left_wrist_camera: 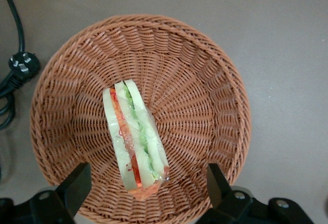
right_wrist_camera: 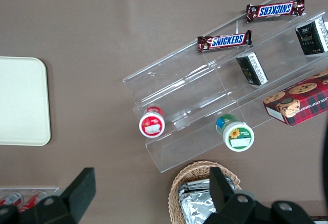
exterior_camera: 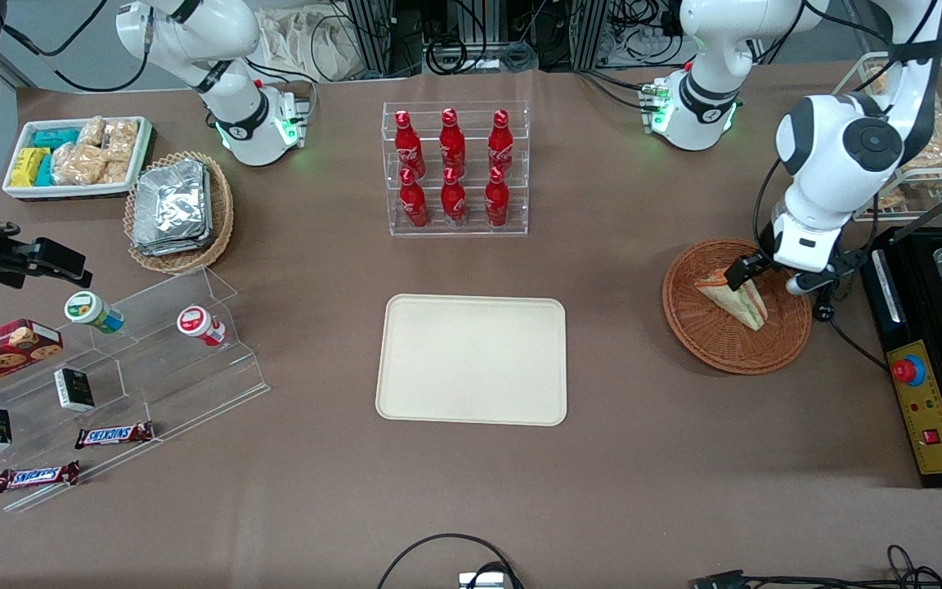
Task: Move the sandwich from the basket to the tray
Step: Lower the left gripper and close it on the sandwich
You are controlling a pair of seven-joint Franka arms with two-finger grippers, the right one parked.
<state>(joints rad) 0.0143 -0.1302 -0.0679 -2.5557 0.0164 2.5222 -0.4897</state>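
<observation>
The sandwich (left_wrist_camera: 134, 137) lies in the basket (left_wrist_camera: 205, 96), toward the working arm's end of the table (exterior_camera: 643, 458). The end effector (left_wrist_camera: 146, 183) hovers just above it, fingers spread wide, touching nothing. The tray (exterior_camera: 472, 360) sits well apart.

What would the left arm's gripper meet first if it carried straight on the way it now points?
Probably the sandwich: the gripper hangs open above the basket, its fingers either side of the wedge's end. Depth is unclear.
</observation>
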